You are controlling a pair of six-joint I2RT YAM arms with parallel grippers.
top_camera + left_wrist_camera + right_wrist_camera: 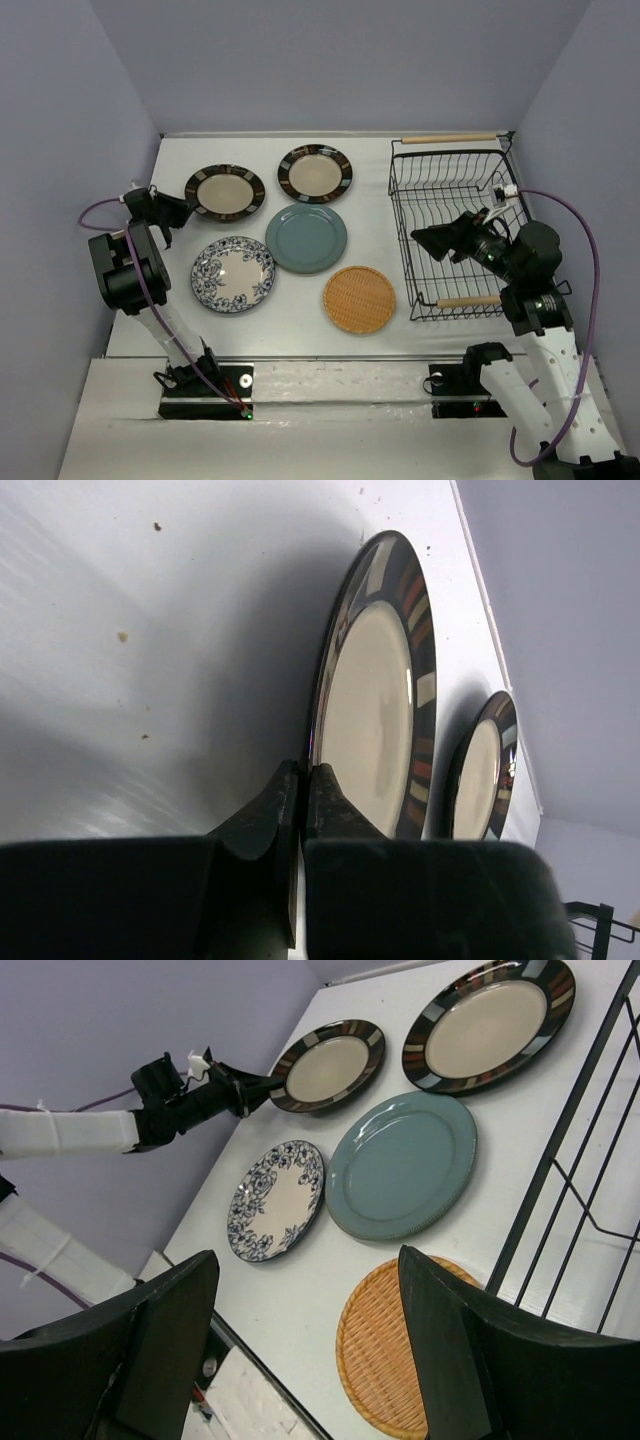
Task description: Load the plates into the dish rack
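Observation:
Five plates lie on the white table: a striped-rim plate point(225, 191), a second striped one point(315, 173), a teal plate point(306, 238), a floral plate point(233, 274) and a wicker plate point(359, 298). My left gripper point(186, 211) is shut on the left rim of the nearer striped plate point(375, 700); in the left wrist view the fingers point(303, 775) pinch its dark edge. The black wire dish rack point(445, 153) stands at the right with no plates in it. Above its left side my right gripper point(432, 241) hangs open, holding nothing point(308, 1260).
The other striped plate point(478, 780) lies just beyond the gripped one. The rack has wooden handles at its far point(450, 138) and near point(470, 300) ends. Purple walls close in the table on the left, back and right.

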